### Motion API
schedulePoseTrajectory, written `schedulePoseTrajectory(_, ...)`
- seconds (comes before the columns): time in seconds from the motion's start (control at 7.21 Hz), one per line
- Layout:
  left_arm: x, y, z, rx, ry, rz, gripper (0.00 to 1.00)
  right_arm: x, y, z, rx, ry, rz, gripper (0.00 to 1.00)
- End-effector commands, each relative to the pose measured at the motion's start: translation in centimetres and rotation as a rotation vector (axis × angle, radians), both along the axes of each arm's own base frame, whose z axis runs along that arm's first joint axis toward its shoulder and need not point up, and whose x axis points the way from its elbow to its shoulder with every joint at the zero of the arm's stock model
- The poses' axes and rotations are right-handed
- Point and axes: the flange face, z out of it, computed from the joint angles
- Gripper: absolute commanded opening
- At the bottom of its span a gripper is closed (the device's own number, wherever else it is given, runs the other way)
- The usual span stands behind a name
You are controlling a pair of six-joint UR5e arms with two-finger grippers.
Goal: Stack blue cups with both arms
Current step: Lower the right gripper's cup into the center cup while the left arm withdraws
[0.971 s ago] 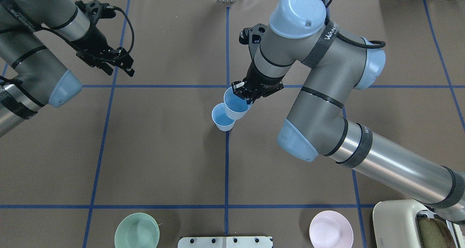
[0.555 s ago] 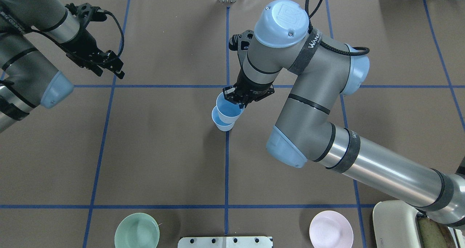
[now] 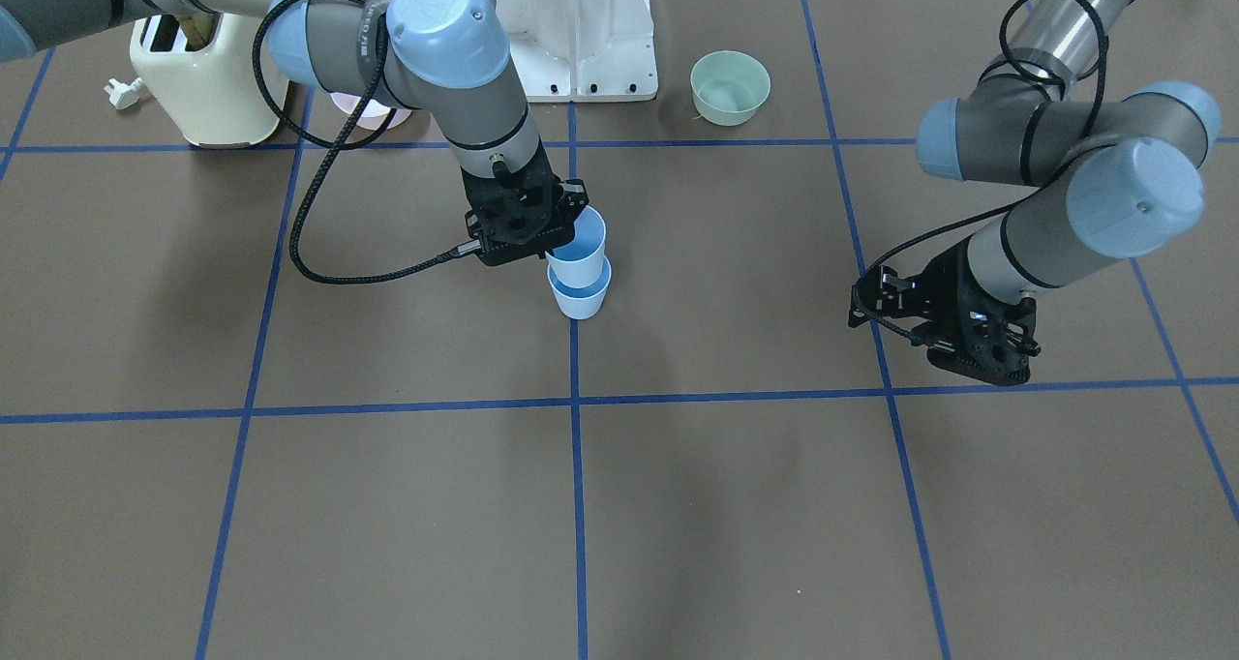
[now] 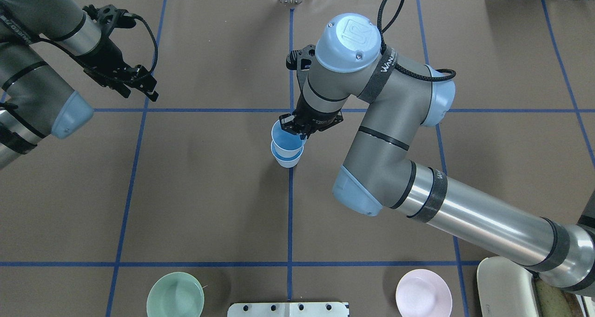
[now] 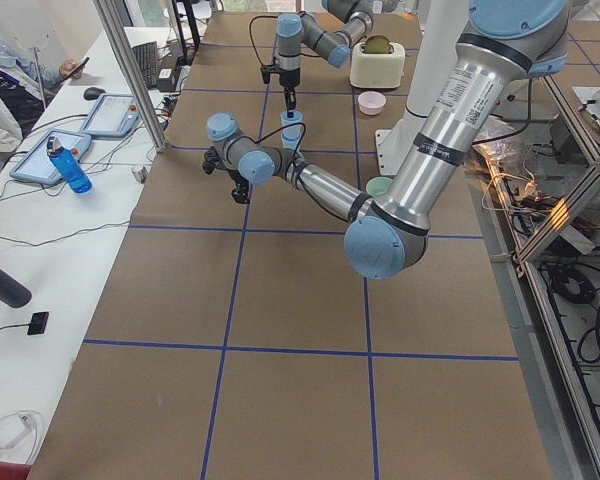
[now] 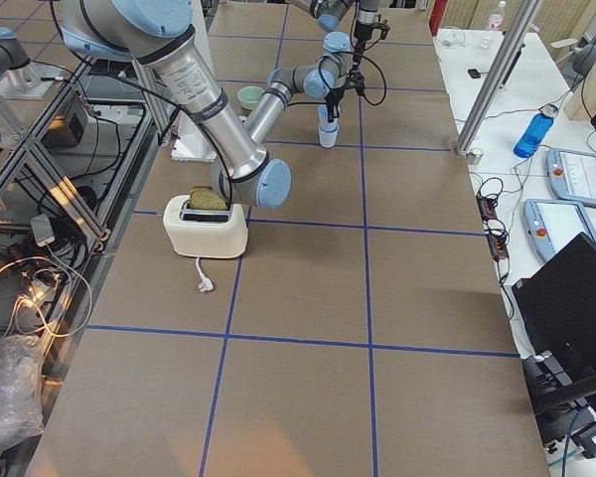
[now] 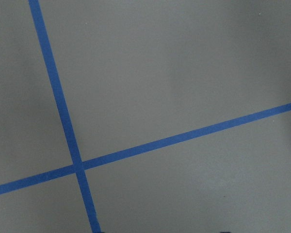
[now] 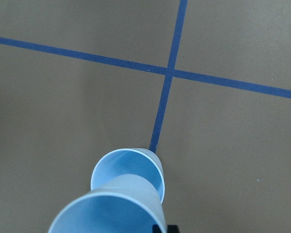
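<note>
Two light-blue cups are at the table's centre. One cup (image 4: 286, 160) (image 3: 580, 301) stands on the blue tape line. My right gripper (image 4: 295, 127) (image 3: 558, 244) is shut on the rim of the other cup (image 4: 286, 139) (image 3: 581, 246) and holds it upright directly over the standing one, its base at or just inside the lower mouth. The right wrist view shows the held cup (image 8: 111, 213) overlapping the lower cup (image 8: 131, 167). My left gripper (image 4: 139, 93) (image 3: 976, 358) is open and empty, hovering far off at the table's left side.
A green bowl (image 4: 175, 294) (image 3: 730, 86) and a pink bowl (image 4: 423, 293) sit near the robot's white base (image 3: 578, 31). A cream toaster (image 3: 203, 79) stands at the robot's right. Blue tape lines grid the brown table.
My right gripper has carried the held cup leftward in the overhead view, from beside the standing cup to right over it, and lower. My left arm drew back slightly, then held.
</note>
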Motion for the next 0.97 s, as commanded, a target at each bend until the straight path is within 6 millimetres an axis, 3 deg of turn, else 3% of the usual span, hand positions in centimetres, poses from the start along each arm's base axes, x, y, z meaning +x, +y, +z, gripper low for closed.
schedulePoseTrajectory(0.0, 0.04, -0.04, 0.12, -0.003, -0.001, 0.0, 0.83, -0.32, 0.07, 0.08, 0.001, -0.003, -0.001, 0.0)
schedulePoseTrajectory(0.14, 0.04, -0.04, 0.12, -0.002, -0.001, 0.001, 0.83, -0.39, 0.15, 0.4, -0.002, 0.0, -0.002, 0.0)
schedulePoseTrajectory(0.28, 0.03, -0.01, 0.04, 0.0, 0.0, 0.001, 0.83, -0.39, 0.15, 0.51, -0.002, 0.002, -0.003, 0.3)
schedulePoseTrajectory(0.42, 0.03, -0.01, 0.04, -0.002, -0.001, 0.0, 0.83, -0.4, 0.15, 0.72, -0.003, 0.004, -0.003, 0.95)
schedulePoseTrajectory(0.55, 0.03, -0.02, 0.06, -0.003, -0.001, 0.0, 0.83, -0.4, 0.15, 0.72, -0.006, 0.004, -0.001, 1.0)
schedulePoseTrajectory(0.83, -0.6, -0.35, 0.06, -0.002, -0.001, -0.01, 0.83, 0.29, -0.38, 0.62, -0.003, 0.0, 0.009, 1.0)
